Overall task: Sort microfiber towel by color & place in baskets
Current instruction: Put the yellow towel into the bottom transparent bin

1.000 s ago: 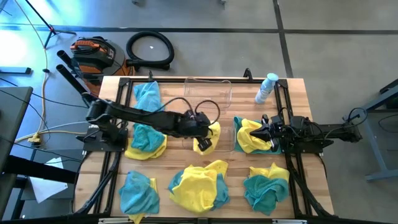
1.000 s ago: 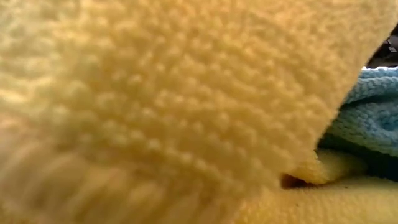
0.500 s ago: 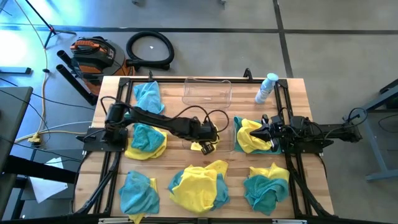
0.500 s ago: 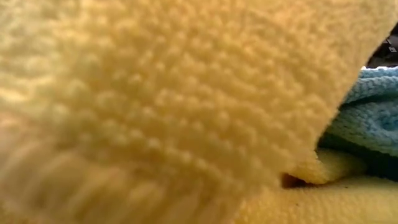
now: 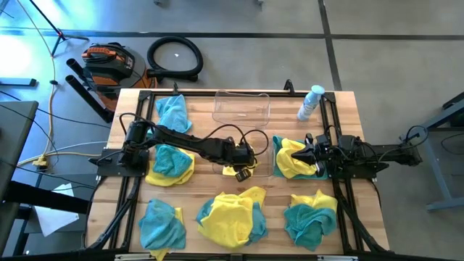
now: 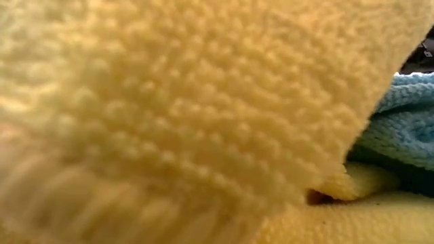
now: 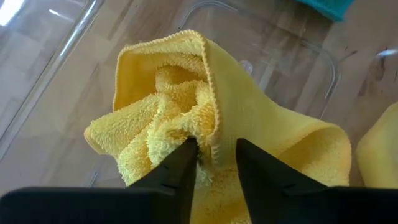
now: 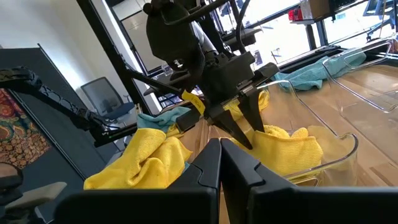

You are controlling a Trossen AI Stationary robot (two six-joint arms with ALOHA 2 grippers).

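Left pincer (image 7: 214, 163): opening, releasing a yellow towel (image 7: 186, 118) in the clear basket (image 5: 250, 163) at mid-desk.
Right pincer (image 8: 221, 165): clenched, empty, raised at the desk's right side above a yellow-and-teal pile (image 5: 292, 158).
Second basket (image 5: 241, 106): sitting at the far edge of the desk (image 5: 348, 138).
Other towels (image 5: 230, 214): lying in heaps around the desk.

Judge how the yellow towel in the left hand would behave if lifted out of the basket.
Likely floppy: the yellow towel bunches in soft folds around the left hand. Probably light for its size, since a pinch on one fold seems to gather it. Its looped pile looks grippy, so slipping seems unlikely, though loose corners may drag over the basket wall.
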